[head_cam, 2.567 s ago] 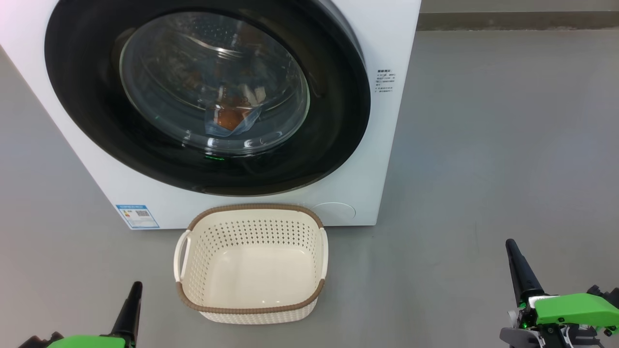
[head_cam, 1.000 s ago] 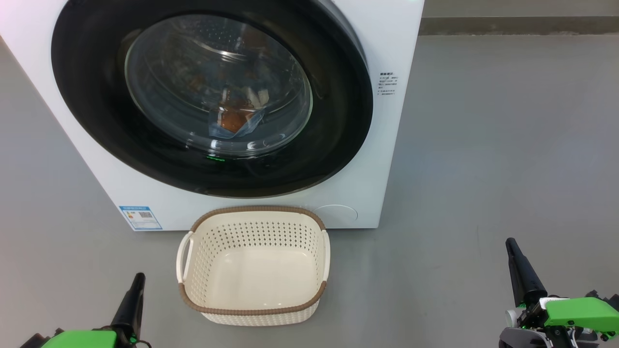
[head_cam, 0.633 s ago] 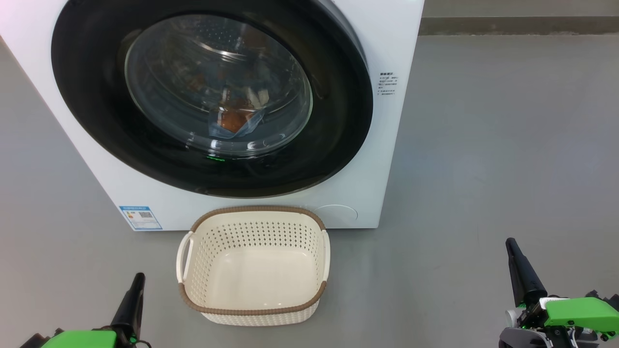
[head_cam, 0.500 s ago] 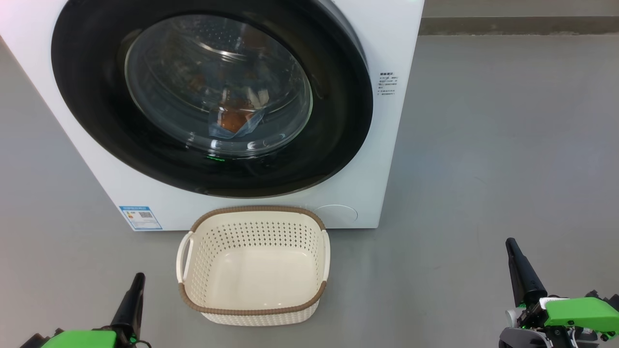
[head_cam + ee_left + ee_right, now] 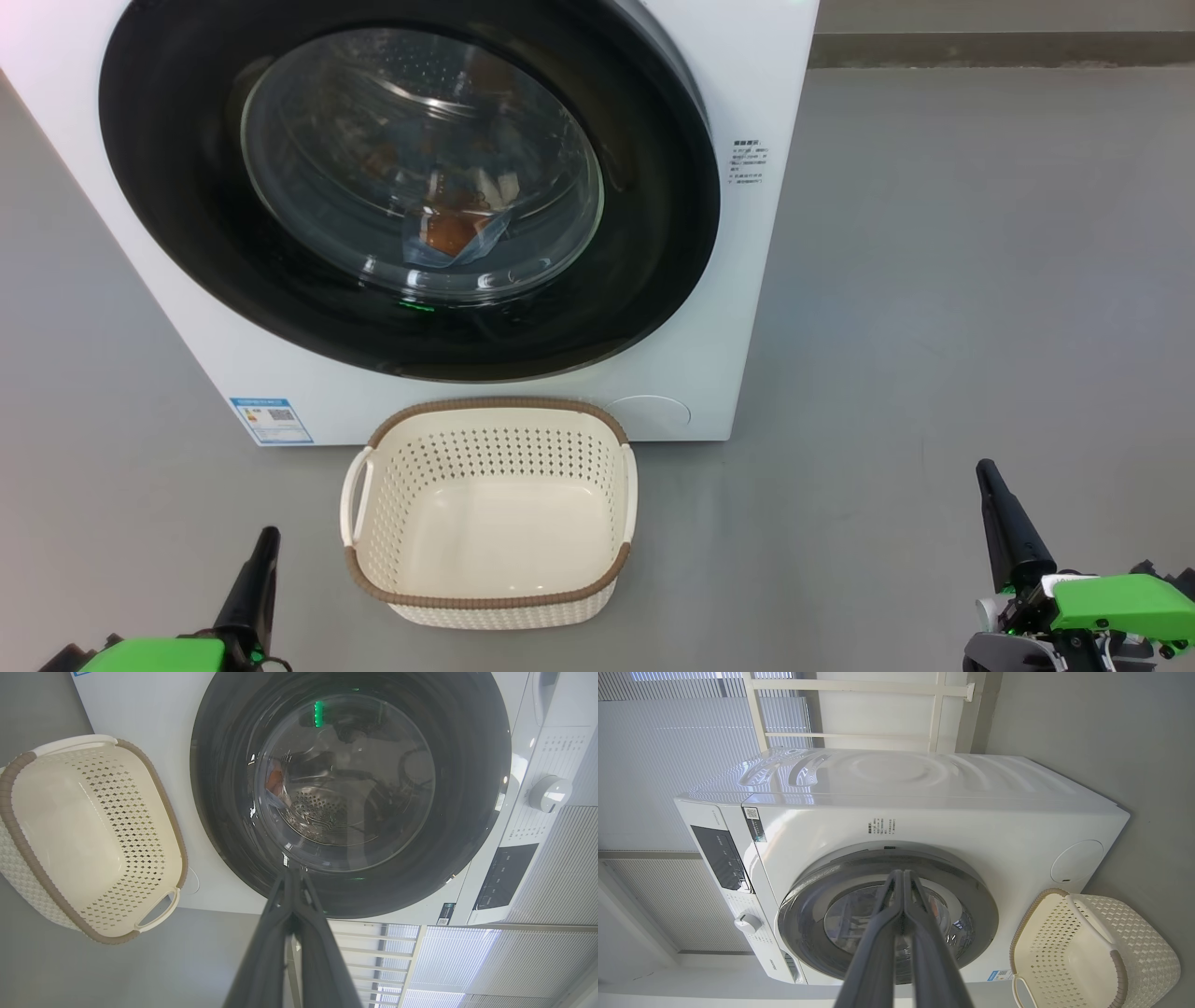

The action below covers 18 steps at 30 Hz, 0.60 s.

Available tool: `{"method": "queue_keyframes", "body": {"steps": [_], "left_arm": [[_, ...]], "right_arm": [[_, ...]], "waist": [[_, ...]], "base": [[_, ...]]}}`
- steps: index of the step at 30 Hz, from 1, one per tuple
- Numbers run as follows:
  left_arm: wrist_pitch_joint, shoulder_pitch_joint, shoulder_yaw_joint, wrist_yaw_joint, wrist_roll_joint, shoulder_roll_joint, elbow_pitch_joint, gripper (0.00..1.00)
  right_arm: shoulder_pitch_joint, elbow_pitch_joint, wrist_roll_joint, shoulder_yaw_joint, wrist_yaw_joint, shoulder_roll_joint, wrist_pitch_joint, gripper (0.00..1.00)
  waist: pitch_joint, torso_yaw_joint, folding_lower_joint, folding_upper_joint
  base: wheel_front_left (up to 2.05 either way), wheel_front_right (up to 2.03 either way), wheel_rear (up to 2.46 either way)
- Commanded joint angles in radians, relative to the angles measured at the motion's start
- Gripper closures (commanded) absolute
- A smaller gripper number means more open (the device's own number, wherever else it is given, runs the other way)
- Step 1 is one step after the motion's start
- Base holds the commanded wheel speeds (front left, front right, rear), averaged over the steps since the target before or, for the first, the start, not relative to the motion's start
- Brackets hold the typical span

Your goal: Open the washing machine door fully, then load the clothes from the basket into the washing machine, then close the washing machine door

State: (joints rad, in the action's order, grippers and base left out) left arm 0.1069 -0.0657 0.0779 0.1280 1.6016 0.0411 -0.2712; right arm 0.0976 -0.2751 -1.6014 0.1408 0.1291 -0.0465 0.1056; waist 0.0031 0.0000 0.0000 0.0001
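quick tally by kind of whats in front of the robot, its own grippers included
washing machine: 1
washing machine door: 1
basket: 1
clothes behind the door glass: 1 bundle, garments cannot be told apart
grippers: 2, left gripper and right gripper
total: 6

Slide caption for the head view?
Closed washing machine door, clothes inside, empty basket in front; left gripper and right gripper shut.

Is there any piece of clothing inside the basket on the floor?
No: in the head view the basket has a bare cream bottom, and the clothes lie behind the glass of the washing machine door.
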Motion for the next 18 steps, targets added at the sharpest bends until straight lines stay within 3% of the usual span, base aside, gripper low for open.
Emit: {"method": "queue_keyframes", "body": {"steps": [1, 18], "left_arm": [[0.006, -0.042, 0.036, 0.003, 0.007, 0.010, 0.026, 1.00], [0.006, -0.042, 0.036, 0.003, 0.007, 0.010, 0.026, 1.00]], "right_arm": [[0.010, 0.030, -0.007, -0.027, 0.002, -0.004, 0.008, 1.00], [0.010, 0.030, -0.007, -0.027, 0.002, -0.004, 0.008, 1.00]], "waist": [[0.000, 0.000, 0.0000, -0.0001], [0.000, 0.000, 0.0000, -0.0001]], "base": [[0.00, 0.00, 0.00], [0.00, 0.00, 0.00]]}}
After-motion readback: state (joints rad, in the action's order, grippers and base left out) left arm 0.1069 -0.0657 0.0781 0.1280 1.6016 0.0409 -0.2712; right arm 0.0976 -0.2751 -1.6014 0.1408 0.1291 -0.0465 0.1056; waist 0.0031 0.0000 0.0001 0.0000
